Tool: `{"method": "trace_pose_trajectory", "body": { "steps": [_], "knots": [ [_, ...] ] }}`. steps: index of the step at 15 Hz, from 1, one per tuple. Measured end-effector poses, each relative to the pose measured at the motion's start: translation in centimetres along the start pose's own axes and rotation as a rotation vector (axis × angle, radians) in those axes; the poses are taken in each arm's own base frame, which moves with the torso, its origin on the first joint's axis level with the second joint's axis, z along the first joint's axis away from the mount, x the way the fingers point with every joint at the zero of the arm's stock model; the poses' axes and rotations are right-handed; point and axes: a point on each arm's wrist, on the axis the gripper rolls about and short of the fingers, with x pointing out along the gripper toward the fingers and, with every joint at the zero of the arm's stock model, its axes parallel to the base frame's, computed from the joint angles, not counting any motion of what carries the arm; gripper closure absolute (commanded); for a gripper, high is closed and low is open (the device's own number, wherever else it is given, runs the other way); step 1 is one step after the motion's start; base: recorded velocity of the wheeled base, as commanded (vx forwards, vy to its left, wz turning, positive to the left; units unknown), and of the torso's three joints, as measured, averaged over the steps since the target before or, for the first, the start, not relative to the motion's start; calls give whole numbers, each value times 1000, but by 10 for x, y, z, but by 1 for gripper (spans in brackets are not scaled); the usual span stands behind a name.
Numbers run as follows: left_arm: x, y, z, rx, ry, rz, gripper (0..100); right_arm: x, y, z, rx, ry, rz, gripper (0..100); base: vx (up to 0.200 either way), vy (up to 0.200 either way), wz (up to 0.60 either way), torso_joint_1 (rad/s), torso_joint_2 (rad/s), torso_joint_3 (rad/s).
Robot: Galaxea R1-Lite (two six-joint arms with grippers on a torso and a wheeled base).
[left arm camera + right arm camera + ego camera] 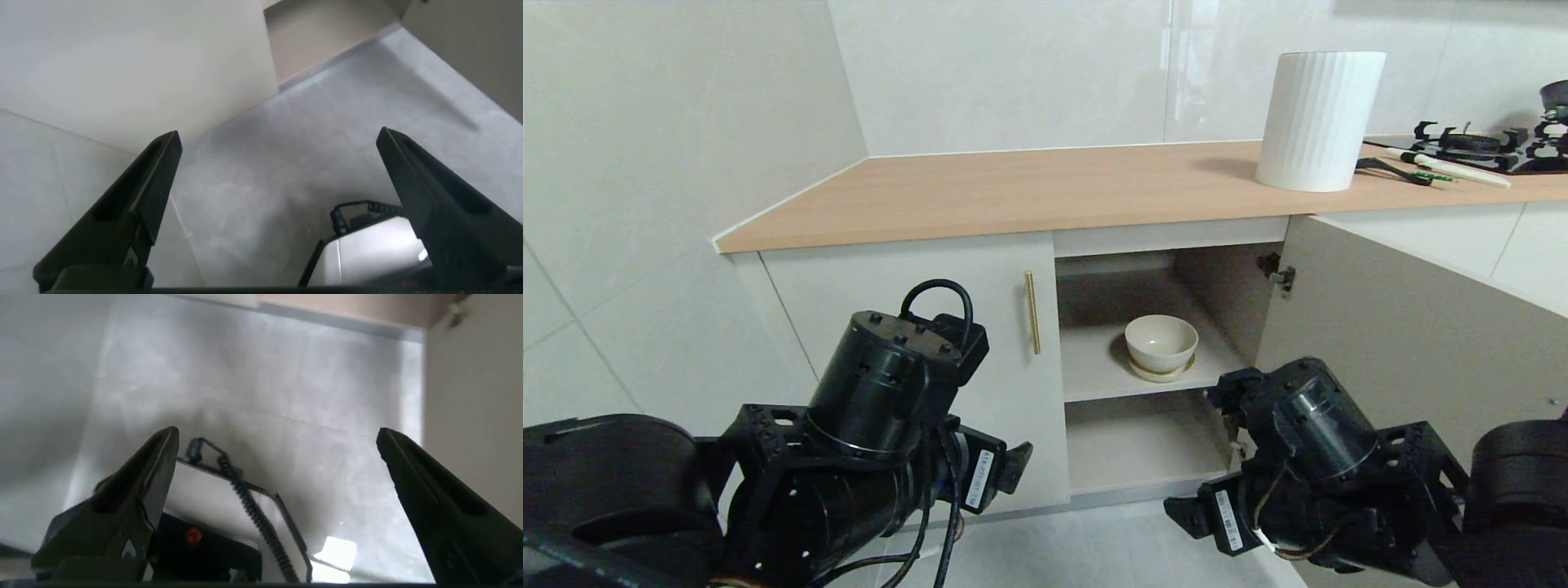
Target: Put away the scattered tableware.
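Observation:
A cream bowl (1161,344) sits on a small plate (1159,372) on the upper shelf (1094,367) of the open cabinet under the wooden counter (1013,192). Both arms hang low in front of the cabinet, pointing down at the grey floor. My left gripper (278,155) stands open with nothing between its fingers. My right gripper (278,453) is also open and holds nothing. Both are well below and in front of the bowl.
The right cabinet door (1405,327) is swung open toward me; the left door (907,327) with a gold handle (1032,312) is closed. A white ribbed container (1319,118) stands on the counter, with utensils (1437,169) and a gas hob (1494,147) beyond it. The lower shelf (1135,449) is bare.

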Motion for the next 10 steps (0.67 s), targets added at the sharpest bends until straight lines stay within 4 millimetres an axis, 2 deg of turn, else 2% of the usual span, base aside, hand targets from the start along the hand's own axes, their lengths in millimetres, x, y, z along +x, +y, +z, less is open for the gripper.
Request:
{"method": "trace_pose_trajectory", "body": {
  "steps": [3, 4, 10],
  "knots": [
    [-1, 2, 1, -5, -5, 4, 0, 3, 1, -3, 9, -35, 30, 0, 0, 0, 0, 0, 0, 0],
    [-1, 2, 1, -5, -6, 3, 0, 4, 1, -5, 4, -27, 28, 0, 0, 0, 600, -2, 2, 7],
    [-2, 3, 2, -9, -9, 5, 0, 9, 0, -12, -6, 1, 18, 0, 0, 0, 0, 0, 0, 0]
  ]
}}
